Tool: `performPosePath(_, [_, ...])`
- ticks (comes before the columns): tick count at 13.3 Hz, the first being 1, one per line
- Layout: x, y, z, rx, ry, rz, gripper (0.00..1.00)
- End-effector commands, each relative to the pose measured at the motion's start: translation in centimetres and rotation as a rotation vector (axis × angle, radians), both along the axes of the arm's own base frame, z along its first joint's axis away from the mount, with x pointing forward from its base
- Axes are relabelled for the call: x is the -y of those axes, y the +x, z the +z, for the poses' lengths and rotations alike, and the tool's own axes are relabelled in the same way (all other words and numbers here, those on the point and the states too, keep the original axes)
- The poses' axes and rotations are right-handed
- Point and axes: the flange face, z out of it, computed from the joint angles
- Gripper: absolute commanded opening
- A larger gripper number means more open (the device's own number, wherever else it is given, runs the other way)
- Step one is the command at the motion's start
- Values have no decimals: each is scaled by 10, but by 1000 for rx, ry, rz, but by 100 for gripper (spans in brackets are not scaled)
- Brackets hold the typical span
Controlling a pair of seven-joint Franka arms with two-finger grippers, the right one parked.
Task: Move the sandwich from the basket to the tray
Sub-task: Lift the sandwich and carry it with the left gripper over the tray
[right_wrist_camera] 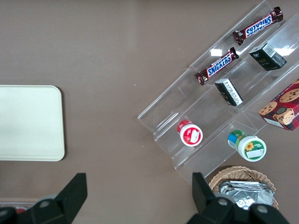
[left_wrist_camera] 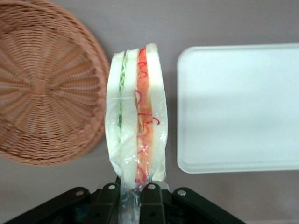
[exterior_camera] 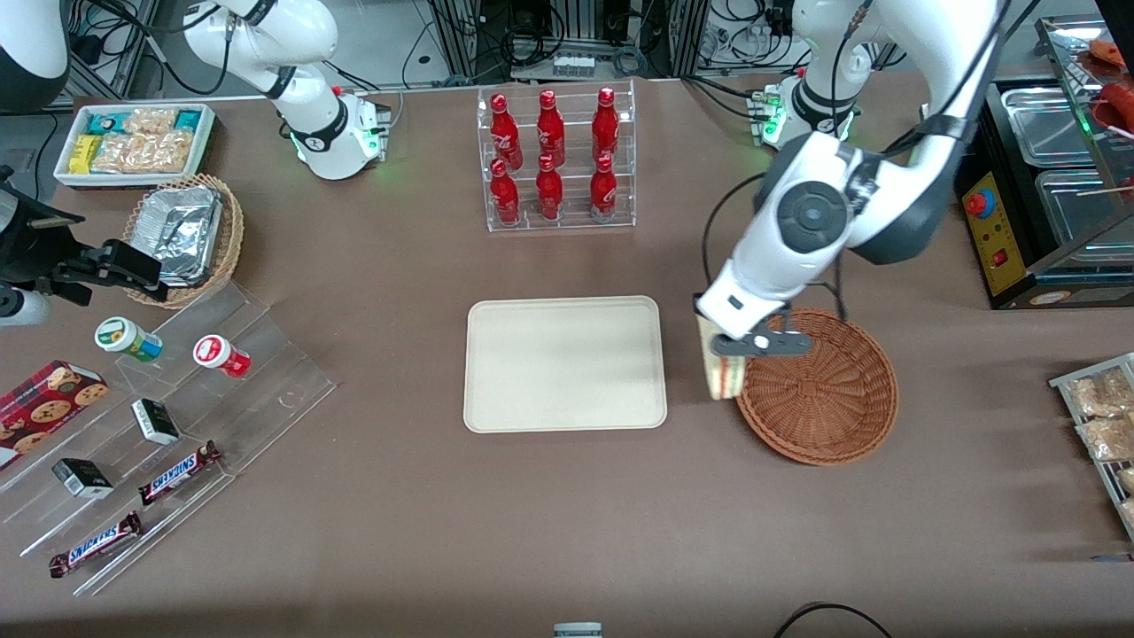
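My left gripper [exterior_camera: 719,347] is shut on the sandwich [exterior_camera: 722,377], a plastic-wrapped wedge of white bread with red and green filling. It holds the sandwich in the air over the bare table between the basket [exterior_camera: 828,394] and the tray [exterior_camera: 565,363]. In the left wrist view the sandwich [left_wrist_camera: 136,121] hangs out from the gripper [left_wrist_camera: 131,200], whose fingers [left_wrist_camera: 154,203] pinch the wrapper's end, with the reddish-brown basket [left_wrist_camera: 44,84] on one side and the cream tray [left_wrist_camera: 238,107] on the other. The basket holds nothing. The tray also shows in the right wrist view [right_wrist_camera: 29,122].
A clear rack of red bottles [exterior_camera: 555,158] stands farther from the front camera than the tray. A clear stepped shelf of snacks [exterior_camera: 159,416], a tan basket with foil container [exterior_camera: 184,235] and a white snack bin [exterior_camera: 135,142] lie toward the parked arm's end. A warmer cabinet [exterior_camera: 1054,195] stands beside the working arm.
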Motion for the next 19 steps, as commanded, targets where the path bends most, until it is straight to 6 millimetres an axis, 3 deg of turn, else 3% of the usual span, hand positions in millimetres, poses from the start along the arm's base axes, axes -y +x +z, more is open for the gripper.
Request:
performPosePath(1, [37,-4,-5,-6,-33,-91,0])
performPosePath(4, [67,-12,-28,-42,-49,-179,0])
performPosePath(7, [112,-12,-55,-71,-74,-222,0])
performPosePath(11, [129,-3,-85,-62,-73,-226,0])
performPosePath(13, [148,-3,-99,-46,-58,-235,0])
performPosePath(16, [151,7,-121,-4,-14,-148,0])
performPosePath(19, [150,10,-123,-1,-13,-130,0])
